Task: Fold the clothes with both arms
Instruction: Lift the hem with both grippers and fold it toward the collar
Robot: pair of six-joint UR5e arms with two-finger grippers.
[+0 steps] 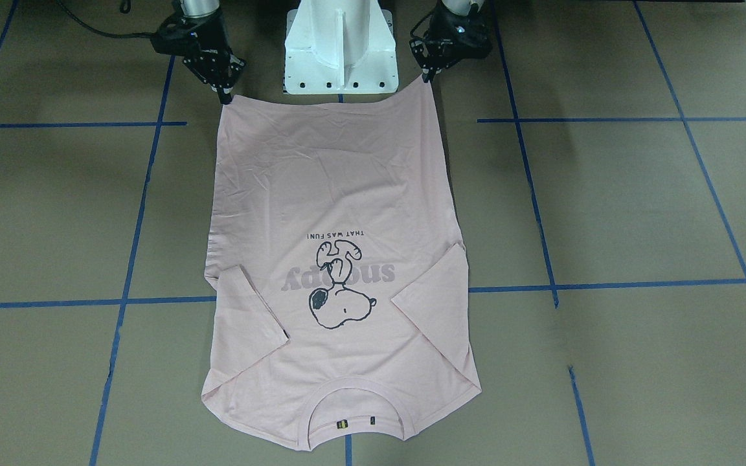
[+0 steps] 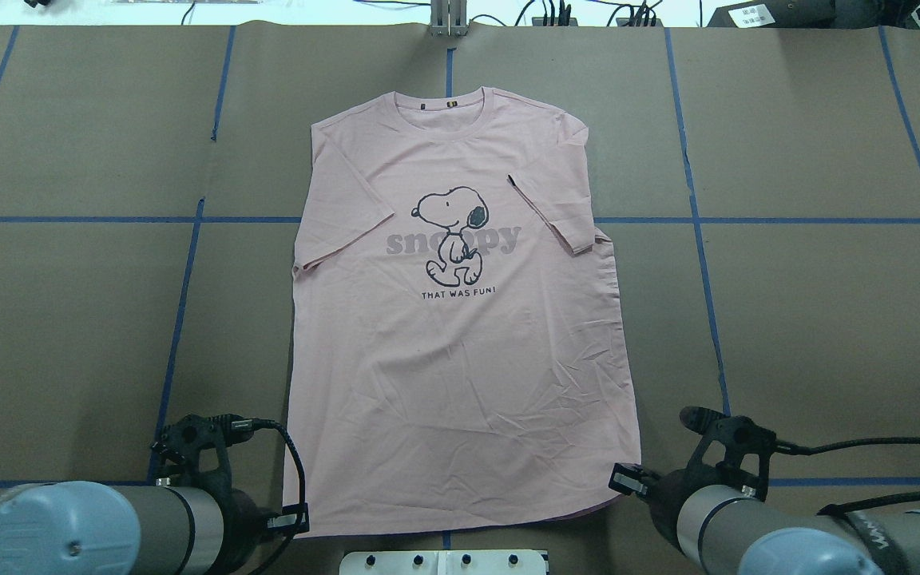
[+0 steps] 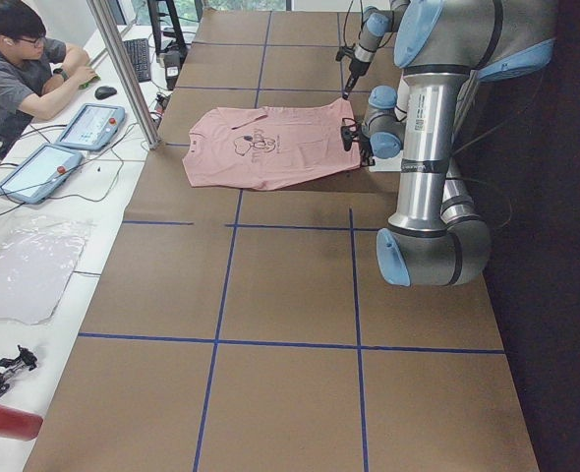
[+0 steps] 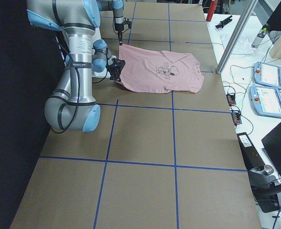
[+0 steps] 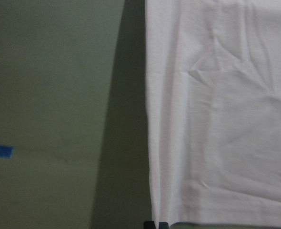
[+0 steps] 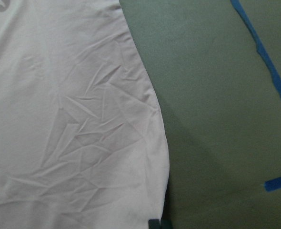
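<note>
The T-shirt [image 2: 460, 359] lies print-up on the table [image 2: 787, 319], its hem end lifted. From my overhead view its collar [image 2: 448, 100] is at 12 o'clock and its hem [image 2: 460, 523] at 6 o'clock, just short of the white pedestal [image 1: 340, 45]. Both sleeves [image 2: 344, 231] are turned inward over the chest, one at 9 o'clock and one at 3 o'clock of the cartoon. The lower half is creased, most heavily toward 5 o'clock.

The left gripper [image 1: 426, 72] sits at the hem corner at 7 o'clock and the right gripper [image 1: 224, 96] at the corner at 5 o'clock. In each wrist view I see only dark tips at the bottom edge, right on the corner of the cloth: the left fingers [image 5: 155, 224] and the right fingers [image 6: 158, 223]. They look pressed together with cloth pinched between them. From the front camera the hem peaks up at both corners and sags between, so I judge both have hold.

This is thin, limp jersey: light, no stiffness, and it will drape and drag along the table, not slide as a sheet. The corners are the right holds. I would carry both toward 12 o'clock at an even height and pace, so the hem keeps taut and lands square near the collar. A shallow pinch could slip out.
</note>
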